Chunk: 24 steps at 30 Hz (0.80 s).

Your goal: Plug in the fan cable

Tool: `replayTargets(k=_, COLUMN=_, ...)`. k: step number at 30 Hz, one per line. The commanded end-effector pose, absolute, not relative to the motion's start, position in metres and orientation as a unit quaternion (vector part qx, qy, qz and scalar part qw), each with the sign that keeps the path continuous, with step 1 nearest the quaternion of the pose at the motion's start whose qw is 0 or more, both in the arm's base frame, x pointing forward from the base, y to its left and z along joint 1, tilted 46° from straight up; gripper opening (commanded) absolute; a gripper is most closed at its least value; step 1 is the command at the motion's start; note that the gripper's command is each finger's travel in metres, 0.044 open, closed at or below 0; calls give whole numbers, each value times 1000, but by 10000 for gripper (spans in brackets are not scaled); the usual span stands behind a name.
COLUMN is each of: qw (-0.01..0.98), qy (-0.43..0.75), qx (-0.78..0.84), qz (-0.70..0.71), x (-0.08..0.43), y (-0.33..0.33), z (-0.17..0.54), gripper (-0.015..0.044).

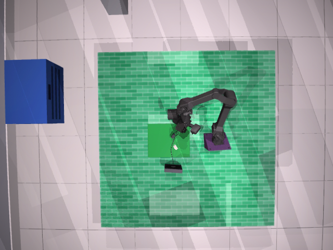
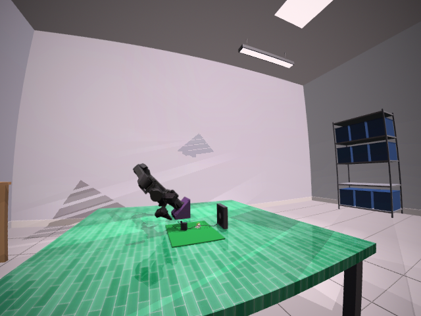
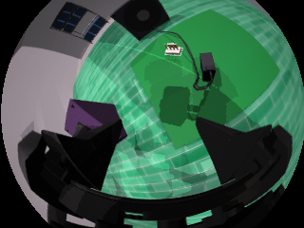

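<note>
The black fan plug (image 1: 173,135) (image 2: 183,226) (image 3: 207,66) sits on the green board (image 1: 157,142) (image 2: 195,239) (image 3: 247,59), apart from the header. Its thin dark cable loops beside it and runs to the black fan (image 1: 173,170) (image 2: 222,216) (image 3: 142,15). The white four-pin header (image 1: 175,147) (image 2: 198,225) (image 3: 173,49) shows its pins uncovered. My gripper (image 3: 160,122) is wide open with nothing between its fingers. It is above the board's edge nearest the arm's forearm, short of the plug and not touching it. In the overhead view the arm hides its fingertips in part.
The purple arm base (image 1: 217,146) (image 2: 183,210) (image 3: 92,119) stands beside the board on the green brick-patterned table (image 1: 120,188) (image 2: 112,272). The fan stands upright just past the board's edge on the header's side, with its cable crossing the board close to the header.
</note>
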<state>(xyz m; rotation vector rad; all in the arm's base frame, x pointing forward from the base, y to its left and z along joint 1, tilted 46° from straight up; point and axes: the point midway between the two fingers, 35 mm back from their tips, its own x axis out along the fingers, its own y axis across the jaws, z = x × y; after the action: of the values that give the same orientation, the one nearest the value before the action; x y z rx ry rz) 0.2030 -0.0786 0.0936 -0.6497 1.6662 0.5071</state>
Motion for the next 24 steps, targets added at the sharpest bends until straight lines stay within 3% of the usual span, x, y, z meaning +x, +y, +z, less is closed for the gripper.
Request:
replayTargets(k=1, qw=580, qy=735, qx=-291, qz=194, x=205, y=-78, z=95, gripper=440)
replayTargets(k=24, qw=518, qy=747, qx=-415, qz=-5, x=231, y=-69, z=125, gripper=440)
